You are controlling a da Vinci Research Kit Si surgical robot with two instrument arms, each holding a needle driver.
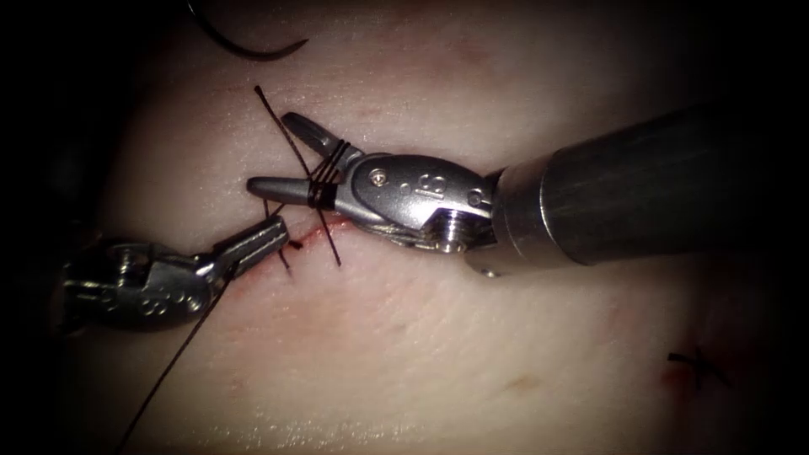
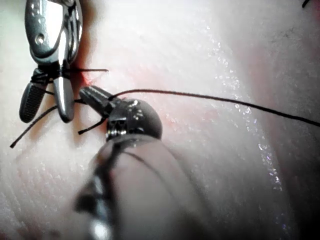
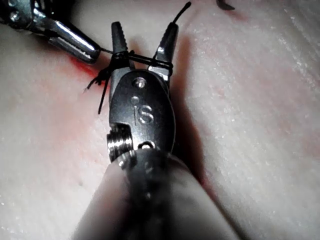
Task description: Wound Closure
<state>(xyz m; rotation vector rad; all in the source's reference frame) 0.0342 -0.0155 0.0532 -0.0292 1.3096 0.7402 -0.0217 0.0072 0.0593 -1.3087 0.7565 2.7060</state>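
The right arm's tool [image 1: 282, 160] stands with its jaws spread wide, gripping nothing; several turns of thread [image 1: 324, 177] are wound around both jaws near their base. Just below and left of it, the left arm's tool [image 1: 270, 232] has its jaws closed on the thread, which runs back along its body and trails away toward the near edge of the tissue [image 1: 421, 354].

The curved needle [image 1: 244, 46] lies free on the tissue, well beyond the right tool's tips. Neither tool holds it, and it does not appear to be in the tissue.

Between the two tools' tips lies the cut [image 1: 316, 227], marked with red fluid [image 1: 333, 223], where short thread ends stick up. Judging by the wraps and the set-aside needle, a knot seems to be in the making at this stitch, not yet drawn down. Well below the right tool's shaft, a small knot with cut ends of thread [image 1: 698, 366] looks like a finished stitch.

The tissue is pale, moist and glistening, and beyond it the surroundings are dark.
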